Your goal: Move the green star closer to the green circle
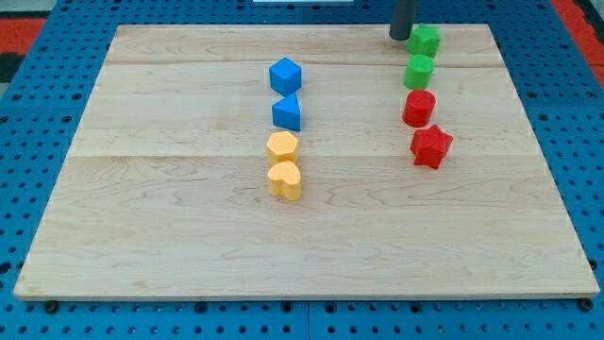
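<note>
The green star (pixel 425 40) lies at the view's top right of the wooden board (pixel 189 227). The green circle (pixel 419 71) lies just below it, nearly touching. My tip (pixel 400 37) stands at the board's top edge, right against the green star's left side.
A red circle (pixel 419 108) and a red star (pixel 431 146) continue the right column downward. In the middle, a blue cube (pixel 285 75), a blue triangle-like block (pixel 288 112), a yellow hexagon-like block (pixel 281 146) and a yellow heart (pixel 284 179) form a column.
</note>
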